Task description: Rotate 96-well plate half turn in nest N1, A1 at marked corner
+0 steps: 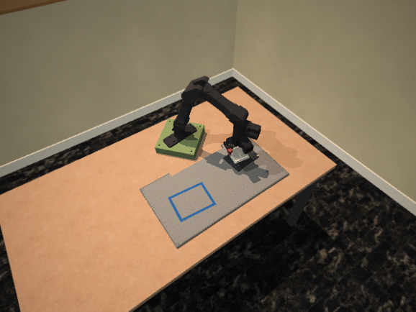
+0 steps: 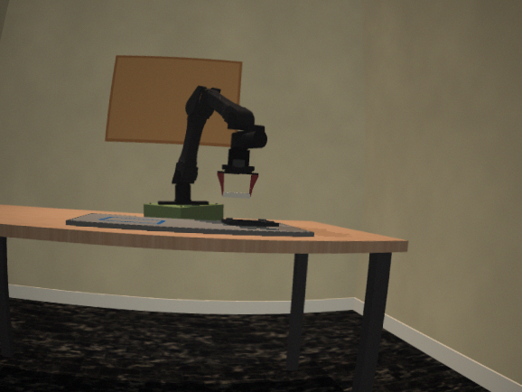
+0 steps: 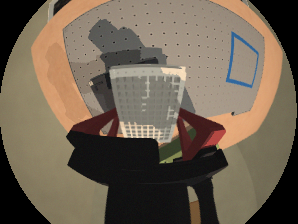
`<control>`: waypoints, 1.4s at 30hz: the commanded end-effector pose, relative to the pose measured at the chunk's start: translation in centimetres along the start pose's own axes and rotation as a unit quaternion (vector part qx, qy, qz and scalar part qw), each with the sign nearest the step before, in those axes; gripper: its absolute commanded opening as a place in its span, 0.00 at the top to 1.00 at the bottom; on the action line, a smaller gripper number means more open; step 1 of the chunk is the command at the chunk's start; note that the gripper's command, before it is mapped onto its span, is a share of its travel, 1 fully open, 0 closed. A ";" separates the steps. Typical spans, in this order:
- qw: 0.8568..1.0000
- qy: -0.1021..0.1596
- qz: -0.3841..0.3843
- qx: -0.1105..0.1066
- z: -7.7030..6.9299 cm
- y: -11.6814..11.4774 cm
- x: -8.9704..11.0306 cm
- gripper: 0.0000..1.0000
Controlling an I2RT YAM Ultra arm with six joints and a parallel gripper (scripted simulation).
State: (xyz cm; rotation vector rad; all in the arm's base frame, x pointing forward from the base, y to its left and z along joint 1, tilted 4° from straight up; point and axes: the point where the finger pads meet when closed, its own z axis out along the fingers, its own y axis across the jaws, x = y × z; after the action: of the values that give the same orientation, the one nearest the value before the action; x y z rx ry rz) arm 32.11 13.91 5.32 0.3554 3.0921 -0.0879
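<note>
White well plate (image 2: 237, 195) is clamped between the red fingers (image 2: 221, 182) of the pincer (image 2: 237, 185), held level in the air above the table (image 1: 90, 230). Fingers stand wide, one on each opposite side of the plate.

Exterior view: clear gap between the plate and the dark nest (image 2: 251, 222) below it; the nest sits slightly toward 3 o'clock of the plate there.

Top view: plate (image 1: 239, 155) hangs over the nest (image 1: 234, 166), covering most of it; only the nest's near edges and a corner show around it. Nest is at the 2 o'clock end of the grey deck (image 1: 230, 194).

Blue taped outline (image 1: 192, 200) lies toward the 8 o'clock end of the deck, well apart from the plate. Nothing sits inside it.

Arm's green base block (image 1: 192, 148) is off the deck at about 9 to 10 o'clock of the nest.

Wrist view: plate's well grid (image 3: 147, 103) faces the camera, outline (image 3: 242, 60) at 2 o'clock of it. Can't tell which corner is the cut one in any view.
</note>
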 end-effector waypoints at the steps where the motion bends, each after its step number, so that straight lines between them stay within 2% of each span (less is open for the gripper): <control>1: 1.000 -0.012 0.009 -0.009 -1.0 1.3 -0.2 1.00; 14: 1.000 -0.012 0.009 -0.009 -1.1 4.7 1.1 1.00; 42: 1.000 -0.012 0.009 -0.009 -1.1 4.8 1.1 1.00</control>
State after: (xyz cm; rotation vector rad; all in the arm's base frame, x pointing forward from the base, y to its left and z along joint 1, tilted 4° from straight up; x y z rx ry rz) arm 31.82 18.67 5.57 0.3781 3.0788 -0.0783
